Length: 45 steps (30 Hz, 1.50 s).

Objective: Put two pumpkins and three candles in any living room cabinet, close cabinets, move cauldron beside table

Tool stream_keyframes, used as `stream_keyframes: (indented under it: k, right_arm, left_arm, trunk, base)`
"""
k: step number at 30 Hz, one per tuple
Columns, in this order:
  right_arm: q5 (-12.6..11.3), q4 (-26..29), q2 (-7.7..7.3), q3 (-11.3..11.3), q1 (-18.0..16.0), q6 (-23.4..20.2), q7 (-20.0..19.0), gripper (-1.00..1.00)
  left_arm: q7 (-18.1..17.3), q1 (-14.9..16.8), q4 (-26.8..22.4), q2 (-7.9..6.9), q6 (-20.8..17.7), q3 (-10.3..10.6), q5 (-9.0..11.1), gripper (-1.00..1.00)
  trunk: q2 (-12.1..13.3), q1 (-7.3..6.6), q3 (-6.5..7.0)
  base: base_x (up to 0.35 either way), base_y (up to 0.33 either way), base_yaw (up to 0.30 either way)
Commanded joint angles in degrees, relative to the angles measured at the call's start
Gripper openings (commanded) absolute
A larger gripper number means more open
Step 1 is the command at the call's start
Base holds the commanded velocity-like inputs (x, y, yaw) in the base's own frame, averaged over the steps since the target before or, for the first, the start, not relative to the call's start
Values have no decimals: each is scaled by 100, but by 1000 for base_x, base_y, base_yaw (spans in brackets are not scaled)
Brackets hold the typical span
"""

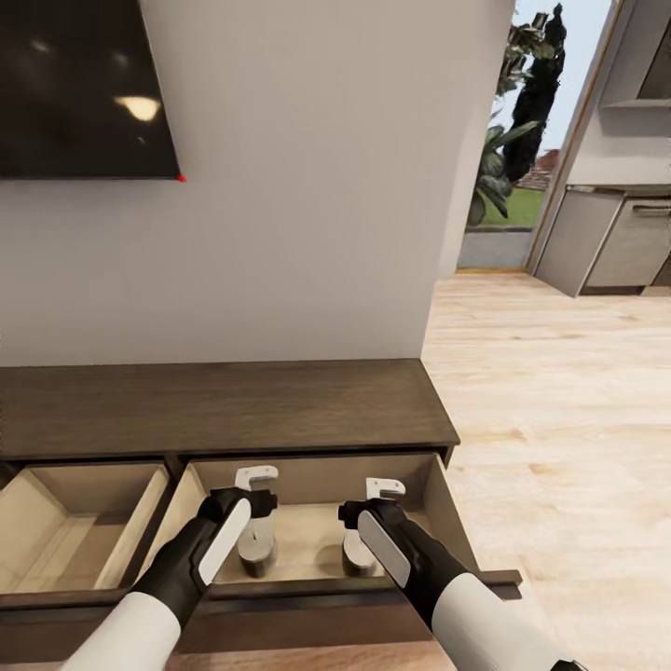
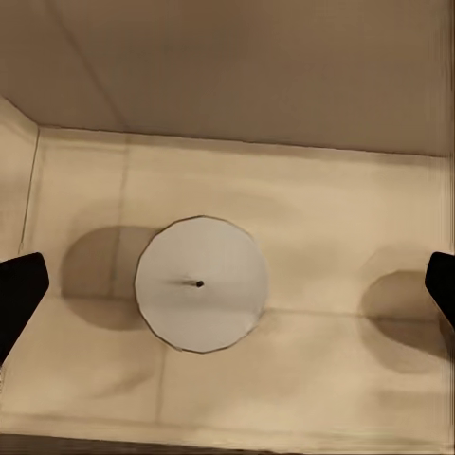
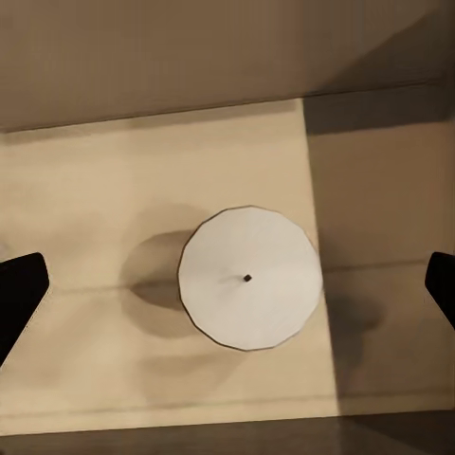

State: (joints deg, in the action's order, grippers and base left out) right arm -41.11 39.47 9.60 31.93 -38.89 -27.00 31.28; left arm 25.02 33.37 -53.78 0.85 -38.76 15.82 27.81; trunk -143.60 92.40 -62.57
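Observation:
The dark-brown cabinet (image 1: 224,405) stands against the wall with two drawers pulled out. Two cream candles stand upright on the pale floor of the right drawer (image 1: 312,471). The left candle (image 1: 257,548) (image 2: 201,284) is straight below my left gripper (image 1: 253,508) (image 2: 229,292). The right candle (image 1: 357,554) (image 3: 249,278) is below my right gripper (image 1: 373,513) (image 3: 229,292). Both grippers hang open over the drawer, fingers spread wide and touching neither candle. The pumpkins, cauldron and table are out of view.
The left drawer (image 1: 79,522) is also open, its pale inside bare. A dark TV (image 1: 84,84) hangs on the wall above. Wood floor (image 1: 559,391) runs right toward a window and grey kitchen cabinets (image 1: 615,238).

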Motion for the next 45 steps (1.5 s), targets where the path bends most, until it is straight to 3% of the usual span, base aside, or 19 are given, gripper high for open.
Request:
stream_keyframes:
  k: [1, 11, 18, 28, 45]
  right_arm:
    - [-46, 10, -3, 24, -5, -15, 50, 100]
    - [-46, 50, -10, 17, -5, -59, 62, 100]
    - [-62, 88, -11, 7, -5, -52, 52, 100]
    - [-64, 103, -11, 6, -8, -85, 30, 100]
    - [-64, 322, -8, 1, -6, -313, 46, 100]
  left_arm:
    - [54, 3, -24, -5, -58, 11, 62, 100]
    - [53, 3, -181, -28, -293, -4, 75, 100]
    - [48, 3, -186, -30, -299, -205, 75, 100]
    - [47, 3, -211, -32, -530, -243, 75, 100]
    - [47, 3, -221, -41, -545, -246, 75, 100]
  trunk:
    - [-1, -3, 17]
    - [13, -29, 239]
    - [22, -47, 394]
    - [36, -73, 616]
    - [717, -446, 921]
  base:
    - [0, 0, 0]
    - [-3, 0, 0]
    - [-57, 0, 0]
    - [-4, 0, 0]
    - [-72, 0, 0]
